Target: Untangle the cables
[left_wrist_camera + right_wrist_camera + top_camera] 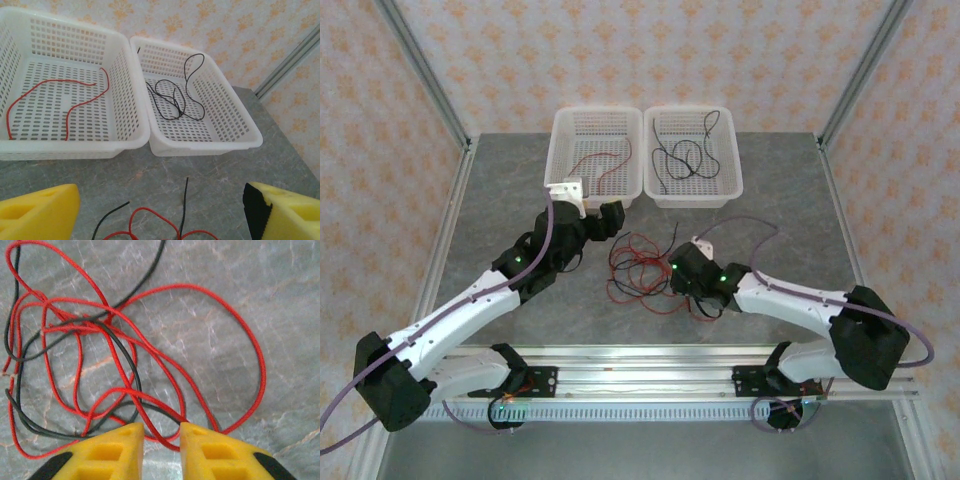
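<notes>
A tangle of red and black cables lies on the grey table between the two arms. My right gripper sits low over its right side. In the right wrist view its yellow fingers stand a little apart, the gripper closing, with red strands of the tangle running through the gap. My left gripper hovers wide open at the tangle's far edge, holding nothing, with loose cable ends far below it. One red cable lies in the left basket, one black cable in the right basket.
Two white perforated baskets stand side by side at the back of the table, the left one and the right one. Metal frame posts rise at the back corners. A rail runs along the near edge by the arm bases.
</notes>
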Action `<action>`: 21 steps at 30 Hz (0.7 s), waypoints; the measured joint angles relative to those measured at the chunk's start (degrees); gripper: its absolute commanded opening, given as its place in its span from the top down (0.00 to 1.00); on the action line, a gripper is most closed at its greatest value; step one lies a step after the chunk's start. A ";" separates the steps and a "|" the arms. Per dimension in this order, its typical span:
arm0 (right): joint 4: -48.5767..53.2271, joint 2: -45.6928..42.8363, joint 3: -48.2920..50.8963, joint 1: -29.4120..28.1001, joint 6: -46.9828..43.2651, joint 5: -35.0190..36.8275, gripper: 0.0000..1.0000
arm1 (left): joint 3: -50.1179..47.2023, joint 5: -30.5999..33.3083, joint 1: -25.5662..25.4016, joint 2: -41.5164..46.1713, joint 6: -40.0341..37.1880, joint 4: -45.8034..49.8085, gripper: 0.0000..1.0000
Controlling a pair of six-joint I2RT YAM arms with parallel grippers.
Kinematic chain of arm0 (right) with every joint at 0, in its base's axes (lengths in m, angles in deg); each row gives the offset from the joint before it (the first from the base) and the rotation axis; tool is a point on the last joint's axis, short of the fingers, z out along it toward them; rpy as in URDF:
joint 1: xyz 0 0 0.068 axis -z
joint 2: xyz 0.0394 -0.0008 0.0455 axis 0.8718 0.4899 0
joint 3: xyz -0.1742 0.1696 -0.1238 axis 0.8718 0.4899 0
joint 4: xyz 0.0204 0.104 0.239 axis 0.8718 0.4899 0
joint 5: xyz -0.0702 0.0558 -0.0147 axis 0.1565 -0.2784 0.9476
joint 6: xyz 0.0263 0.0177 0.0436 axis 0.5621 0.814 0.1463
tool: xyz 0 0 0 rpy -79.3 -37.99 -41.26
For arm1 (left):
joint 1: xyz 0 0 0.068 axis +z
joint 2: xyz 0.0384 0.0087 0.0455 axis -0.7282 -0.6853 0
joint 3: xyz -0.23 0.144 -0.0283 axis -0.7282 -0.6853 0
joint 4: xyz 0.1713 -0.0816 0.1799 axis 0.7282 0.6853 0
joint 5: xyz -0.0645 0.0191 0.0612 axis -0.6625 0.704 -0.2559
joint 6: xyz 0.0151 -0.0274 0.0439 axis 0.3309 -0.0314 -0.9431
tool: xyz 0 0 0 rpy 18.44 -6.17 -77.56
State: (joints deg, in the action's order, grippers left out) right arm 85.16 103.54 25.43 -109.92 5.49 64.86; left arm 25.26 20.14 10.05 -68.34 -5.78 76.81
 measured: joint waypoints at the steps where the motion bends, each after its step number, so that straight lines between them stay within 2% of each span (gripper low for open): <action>1: 0.11 0.48 -0.63 0.00 -0.59 0.57 0.79 | -0.02 -0.02 0.00 0.04 0.02 0.00 0.14; 10: 0.66 5.73 -2.75 0.02 -5.16 1.38 0.81 | -0.87 0.04 0.00 1.75 0.04 0.00 0.14; 21: 0.24 8.35 -2.75 0.13 -6.19 1.38 0.81 | -0.85 0.04 0.00 1.95 0.22 0.00 0.14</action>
State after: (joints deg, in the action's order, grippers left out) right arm 85.40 111.89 22.68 -109.79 -0.70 66.24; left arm 24.40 20.19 10.05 -66.40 -5.56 76.81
